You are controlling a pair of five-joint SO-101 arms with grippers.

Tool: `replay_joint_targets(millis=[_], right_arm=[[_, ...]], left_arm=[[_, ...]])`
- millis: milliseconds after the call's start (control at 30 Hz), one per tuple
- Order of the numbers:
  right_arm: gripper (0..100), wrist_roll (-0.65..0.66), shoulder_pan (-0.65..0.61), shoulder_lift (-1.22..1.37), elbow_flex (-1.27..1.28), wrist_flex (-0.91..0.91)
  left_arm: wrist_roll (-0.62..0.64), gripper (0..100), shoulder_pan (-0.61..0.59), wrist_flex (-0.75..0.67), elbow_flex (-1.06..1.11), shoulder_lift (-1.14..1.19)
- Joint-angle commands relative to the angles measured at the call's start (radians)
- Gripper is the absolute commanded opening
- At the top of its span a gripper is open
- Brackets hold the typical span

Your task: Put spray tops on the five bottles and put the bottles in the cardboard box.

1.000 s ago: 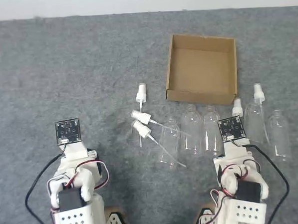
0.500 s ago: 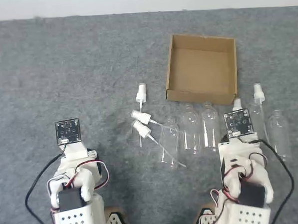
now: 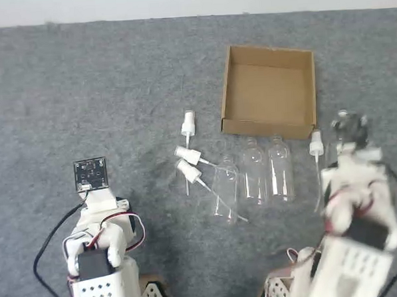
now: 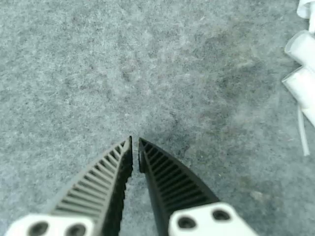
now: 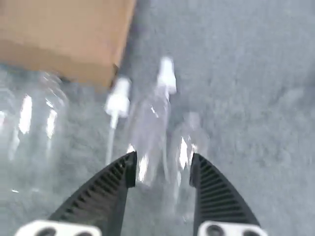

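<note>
Cardboard box (image 3: 267, 127): brown, open at the top; it stands on the grey carpet (image 3: 82, 88) at the far side of the table, right of the middle.
Uncapped bottles: three clear bottles (image 3: 225, 190), (image 3: 254, 172), (image 3: 280, 167) lie side by side just before the near wall of the box; their necks point towards it.
Loose spray tops: three white tops (image 3: 188, 124), (image 3: 187, 153), (image 3: 187, 169) with thin tubes lie left of these bottles; the two nearer ones are close together; a fourth top (image 3: 316, 144) lies near the box's right front corner, between the third bottle and the right arm (image 3: 358, 200).
Right gripper (image 5: 162, 160): jaws spread apart, nothing between them; it hangs over two further bottles beside the box; one bottle (image 5: 152, 123) has a loose white spray top lying against it; the other bottle (image 5: 189, 142) lies just beside it; the fourth top (image 5: 118, 103) is at its other side.
Left gripper (image 4: 135, 142): fingertips almost together, only a thin slit, gripping nothing; it hangs over bare carpet, well apart from the bottles; three white tops (image 4: 302, 73) show at the edge of its wrist view.
</note>
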Motion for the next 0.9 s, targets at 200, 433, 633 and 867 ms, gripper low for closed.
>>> replay_joint_targets(millis=[200, 433, 633, 867], right_arm=[[24.7, 0.115, 0.188, 0.739, -0.446, -0.025], [24.7, 0.121, 0.211, 1.044, -0.560, -0.071], [24.7, 0.120, 0.208, 1.165, -0.582, -0.150], [24.5, 0.121, 0.206, 1.254, -0.582, -0.254]], left_arm=[[-0.006, 1, -0.005, 0.003, -0.021, -0.023], [-0.006, 1, -0.005, 0.003, -0.021, -0.023], [-0.006, 1, -0.003, 0.003, -0.021, -0.023], [-0.006, 1, 0.002, 0.003, -0.021, -0.023]])
